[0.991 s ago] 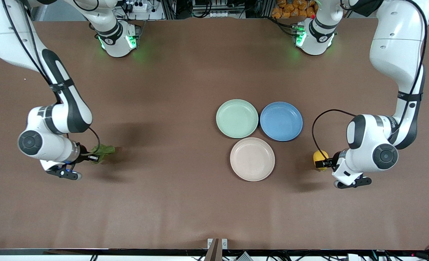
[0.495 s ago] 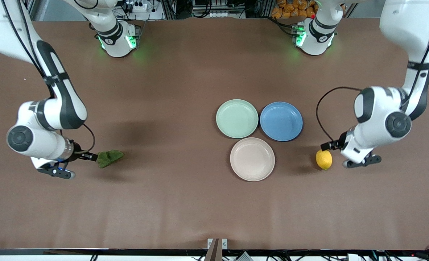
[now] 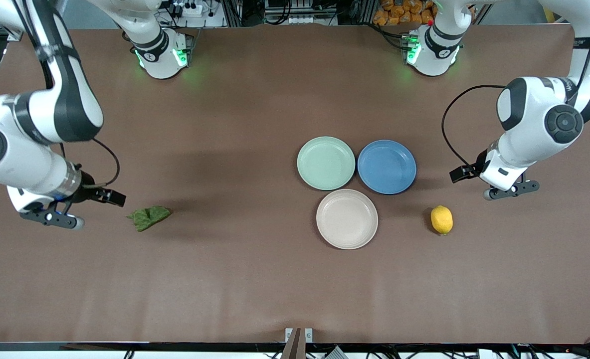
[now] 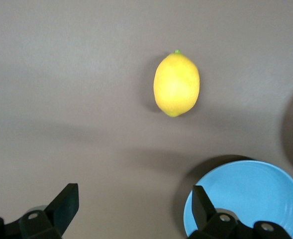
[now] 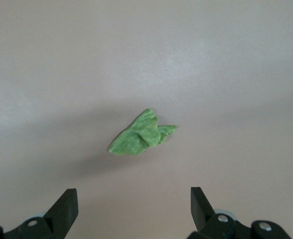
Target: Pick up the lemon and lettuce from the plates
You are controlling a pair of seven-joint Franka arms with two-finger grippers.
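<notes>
- Lemon (image 3: 442, 220) lies on the bare bench (image 3: 255, 279), off the plates, toward the left arm's end and nearly a plate's width from the beige-white plate (image 3: 347, 219).
- Lettuce (image 3: 148, 217) lies flat on the bench toward the right arm's end, well apart from all three plates.
- The mint green plate (image 3: 326, 163), the beige-white plate and the blue plate (image 3: 387, 166) sit clustered, touching or nearly so, and all look empty; by that, I judge the picking is done.
- Left claw (image 3: 462, 173) hangs over the bench near the lemon, fingers spread and holding nothing.
- Right claw (image 3: 111, 196) hangs over the bench near the lettuce, fingers spread and likewise empty.
- Risk: the lemon is oval and rests on a flat surface, so a nudge from a low-passing arm could roll it, possibly toward the beige-white plate.
- Risk: the lettuce is light and thin; a claw sweeping close could catch or drag it.
- The left wrist view shows the lemon's green nub and the blue plate's rim beside one finger (image 4: 204, 203), detail the front view lacks.
- The right wrist view shows the lettuce's folded, wrinkled surface and the gap between both fingers (image 5: 65, 207).
- Only the front view shows both arms, all the plates, and how far each item lies from them.
</notes>
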